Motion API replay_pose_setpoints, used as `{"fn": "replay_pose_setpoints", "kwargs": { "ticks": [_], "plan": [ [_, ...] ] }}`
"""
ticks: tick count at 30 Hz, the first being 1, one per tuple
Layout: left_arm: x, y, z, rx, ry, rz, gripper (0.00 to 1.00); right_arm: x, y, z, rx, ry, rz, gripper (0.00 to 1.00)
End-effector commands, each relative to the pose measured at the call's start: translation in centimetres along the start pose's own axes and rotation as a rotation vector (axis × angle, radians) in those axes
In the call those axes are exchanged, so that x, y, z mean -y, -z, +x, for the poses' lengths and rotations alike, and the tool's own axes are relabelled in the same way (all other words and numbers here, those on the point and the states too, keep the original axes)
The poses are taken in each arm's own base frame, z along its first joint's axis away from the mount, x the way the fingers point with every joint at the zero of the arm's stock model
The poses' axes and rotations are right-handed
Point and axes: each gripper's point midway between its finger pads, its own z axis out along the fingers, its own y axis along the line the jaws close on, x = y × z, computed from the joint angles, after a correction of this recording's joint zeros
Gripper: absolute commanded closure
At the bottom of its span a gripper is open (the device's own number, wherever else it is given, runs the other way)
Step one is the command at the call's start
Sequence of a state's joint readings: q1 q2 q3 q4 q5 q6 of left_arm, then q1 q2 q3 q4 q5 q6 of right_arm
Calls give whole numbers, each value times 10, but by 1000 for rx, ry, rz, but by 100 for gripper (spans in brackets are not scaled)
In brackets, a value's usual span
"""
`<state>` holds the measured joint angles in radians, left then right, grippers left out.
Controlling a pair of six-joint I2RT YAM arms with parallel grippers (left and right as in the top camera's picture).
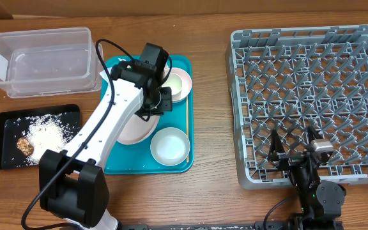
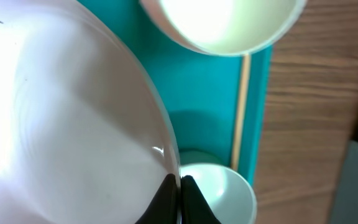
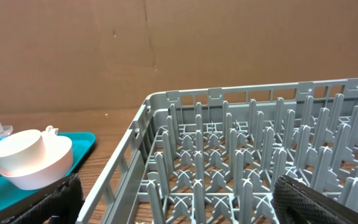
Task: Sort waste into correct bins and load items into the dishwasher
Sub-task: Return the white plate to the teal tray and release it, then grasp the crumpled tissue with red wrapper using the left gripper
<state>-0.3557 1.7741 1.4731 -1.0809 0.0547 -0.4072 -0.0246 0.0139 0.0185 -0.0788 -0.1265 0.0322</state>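
Left fingers (image 2: 161,204) were pinched shut on the thin rim of the pink plate (image 2: 61,124), which sat over the teal tray (image 2: 210,87) just beside a white bowl (image 2: 219,190). Judged stiff, glossy, probably slippery and breakable. The rim was the only purchase, so the plate could swing. Farther off, right fingers (image 3: 316,202) stood spread over the grey rack (image 3: 229,149).

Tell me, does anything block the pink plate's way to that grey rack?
Nothing visible on the bare table between teal tray and dish rack. Only three bowls, two of them nested, and a wooden chopstick sit beside the pink plate on the tray's right side.
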Motion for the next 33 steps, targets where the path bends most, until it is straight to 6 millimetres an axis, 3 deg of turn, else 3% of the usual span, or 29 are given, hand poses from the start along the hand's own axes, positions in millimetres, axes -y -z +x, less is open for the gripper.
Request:
{"fn": "replay_pose_setpoints", "kwargs": {
  "ticks": [1,8,12,15,20,21,22,25,26,33],
  "plan": [
    [-12,2,-4,49,29,-51,96,1,0,1,7,4,4,0],
    [-15,-22,7,32,27,-48,96,1,0,1,7,4,4,0],
    [-13,-24,9,23,26,-35,96,1,0,1,7,4,4,0],
    [-10,-25,11,14,26,-17,77,1,0,1,7,4,4,0],
    [-8,-15,4,26,20,-12,69,1,0,1,7,4,4,0],
    [-7,-9,0,35,23,-8,68,1,0,1,7,4,4,0],
    [-6,-2,-6,50,26,-5,58,1,0,1,7,4,4,0],
    [-6,22,-29,122,44,5,9,1,0,1,7,4,4,0],
    [-6,30,-39,152,52,13,3,1,0,1,7,4,4,0],
    [-15,85,-107,391,207,110,0,1,0,1,7,4,4,0]
  ]
}}
